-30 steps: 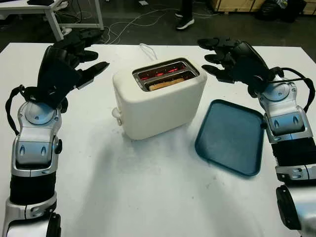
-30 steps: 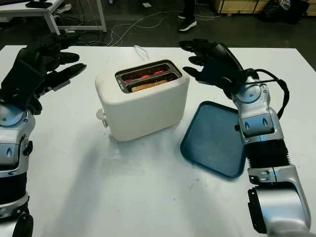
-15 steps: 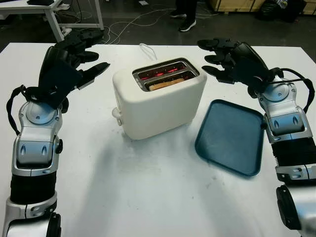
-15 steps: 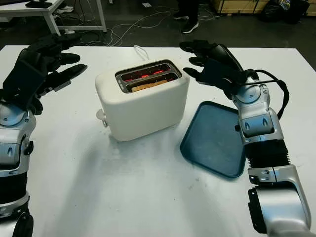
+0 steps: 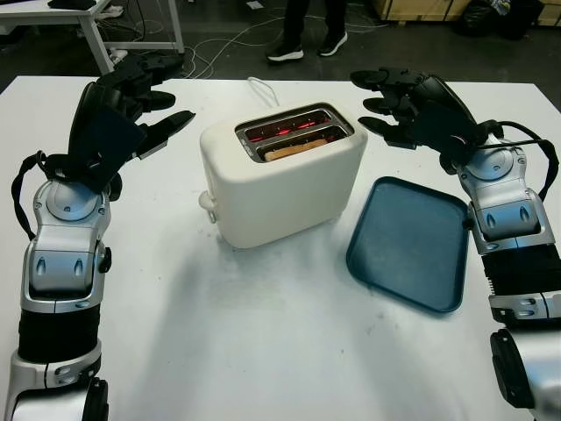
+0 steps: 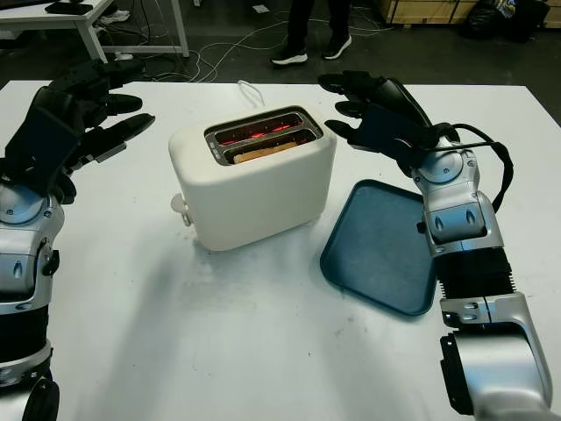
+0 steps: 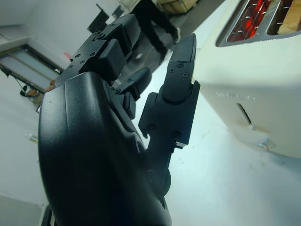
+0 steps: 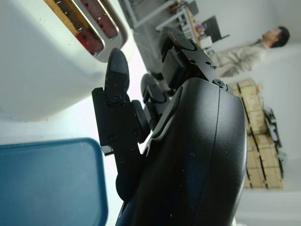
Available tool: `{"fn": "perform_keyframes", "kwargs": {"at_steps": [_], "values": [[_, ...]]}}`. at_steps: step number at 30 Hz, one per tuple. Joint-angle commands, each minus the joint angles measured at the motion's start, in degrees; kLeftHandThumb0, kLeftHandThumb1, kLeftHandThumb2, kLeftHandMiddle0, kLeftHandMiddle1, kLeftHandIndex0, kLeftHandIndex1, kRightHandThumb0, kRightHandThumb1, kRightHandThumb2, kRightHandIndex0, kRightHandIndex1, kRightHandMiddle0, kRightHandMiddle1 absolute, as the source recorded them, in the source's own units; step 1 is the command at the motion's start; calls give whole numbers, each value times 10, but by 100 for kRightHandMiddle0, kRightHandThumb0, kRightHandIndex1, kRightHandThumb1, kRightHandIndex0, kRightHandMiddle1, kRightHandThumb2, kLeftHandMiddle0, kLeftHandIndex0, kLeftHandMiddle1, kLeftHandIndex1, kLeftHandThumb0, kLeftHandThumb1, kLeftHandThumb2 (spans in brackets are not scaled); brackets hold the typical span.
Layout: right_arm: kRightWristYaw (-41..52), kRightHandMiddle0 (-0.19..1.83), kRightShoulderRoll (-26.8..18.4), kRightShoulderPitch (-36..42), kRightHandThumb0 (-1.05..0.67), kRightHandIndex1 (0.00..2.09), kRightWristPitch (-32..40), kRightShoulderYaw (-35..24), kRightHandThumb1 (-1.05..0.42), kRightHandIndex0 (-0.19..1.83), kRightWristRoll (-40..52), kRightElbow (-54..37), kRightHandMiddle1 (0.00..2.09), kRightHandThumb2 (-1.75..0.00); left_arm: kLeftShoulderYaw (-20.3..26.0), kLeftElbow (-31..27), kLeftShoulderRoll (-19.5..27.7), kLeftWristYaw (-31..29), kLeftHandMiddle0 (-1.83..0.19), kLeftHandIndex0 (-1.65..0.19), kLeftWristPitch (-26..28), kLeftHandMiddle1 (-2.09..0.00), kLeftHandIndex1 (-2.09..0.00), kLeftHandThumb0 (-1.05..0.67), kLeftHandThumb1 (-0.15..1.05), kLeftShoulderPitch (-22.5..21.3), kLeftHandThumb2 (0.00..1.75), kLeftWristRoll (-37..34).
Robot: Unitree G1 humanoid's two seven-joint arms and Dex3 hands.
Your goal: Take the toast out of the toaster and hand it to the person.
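A cream toaster (image 5: 280, 180) stands at the middle of the white table (image 5: 263, 351). Its far slot glows red, and a slice of toast (image 5: 295, 149) sits low in the near slot, with just its top edge showing. My left hand (image 5: 131, 105) hovers open to the toaster's left, apart from it. To the toaster's right my right hand (image 5: 399, 105) is open and close to the top corner, touching nothing. A person's legs and shoes (image 5: 302, 39) are on the floor beyond the table's far edge.
A dark blue tray (image 5: 410, 241) lies flat to the right of the toaster, under my right forearm. The toaster's white cord (image 5: 260, 90) trails off the far edge. A white desk (image 5: 88, 22) and floor cables stand at the back left.
The person beyond the table has stepped leftward along the far side. Both hands and the toaster have stayed where they were.
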Motion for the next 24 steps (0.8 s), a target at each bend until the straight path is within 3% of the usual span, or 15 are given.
{"fn": "perform_keyframes", "kwargs": {"at_steps": [1, 24], "values": [[-2, 50, -1, 2, -31, 1, 0, 1, -92, 54, -2, -5, 0, -35, 3, -4, 1, 1, -24, -48, -6, -87, -28, -37, 92, -2, 2, 0], [-1, 48, 2, 10, -30, 0, 36, 3, -92, 52, -3, -31, 0, -36, 3, -4, -4, 3, -25, -47, -11, -86, -30, -36, 92, 5, 2, 0]]}}
